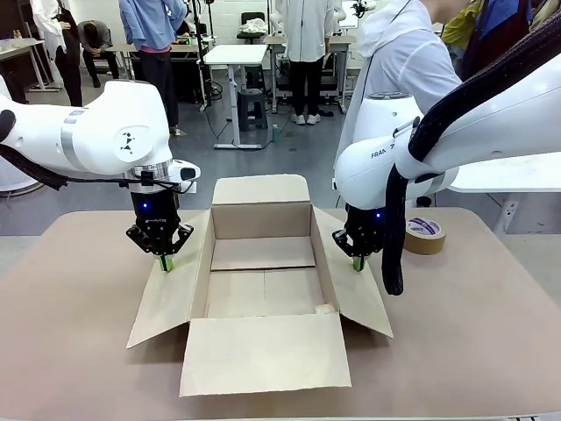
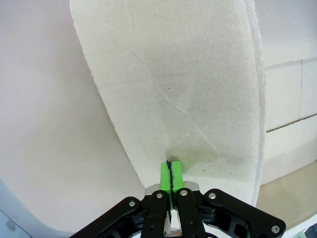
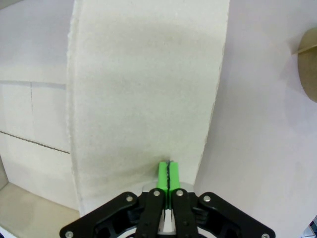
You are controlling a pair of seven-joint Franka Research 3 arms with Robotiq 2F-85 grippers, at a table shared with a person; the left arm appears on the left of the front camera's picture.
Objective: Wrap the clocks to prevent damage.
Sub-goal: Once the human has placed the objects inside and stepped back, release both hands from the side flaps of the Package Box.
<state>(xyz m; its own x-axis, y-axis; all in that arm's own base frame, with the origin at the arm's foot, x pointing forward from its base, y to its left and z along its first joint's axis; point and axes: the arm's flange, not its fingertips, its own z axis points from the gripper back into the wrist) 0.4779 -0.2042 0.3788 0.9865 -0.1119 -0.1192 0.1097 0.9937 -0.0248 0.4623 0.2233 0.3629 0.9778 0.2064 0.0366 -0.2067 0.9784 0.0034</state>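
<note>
Front view: your left claw (image 1: 166,260) is pressed together and holds nothing. Its green tips are down on the left flap (image 1: 175,298) of the open brown carton (image 1: 261,221). Your right claw (image 1: 358,260) is pressed together too, its tips on the right flap (image 1: 361,303). On the right arm (image 1: 491,114) you can read "FRAN" before the cable cuts the word off. Just beyond the right claw, on its outer side, a tape roll (image 1: 424,235) lies flat on the surface (image 1: 70,333). The print on its core is too small to read. A person (image 1: 403,61) in a pale hooded top stands behind that arm.

Left wrist view: the left claw (image 2: 170,173) has its pads meeting along a thin dark line. The tips touch the left flap (image 2: 188,89), with surface (image 2: 44,124) to one side and a carton (image 2: 290,124) wall to the other.

Right wrist view: the right claw (image 3: 168,173) has its pads together against the right flap (image 3: 148,84). The tape roll (image 3: 309,64) shows at the picture's edge.
</note>
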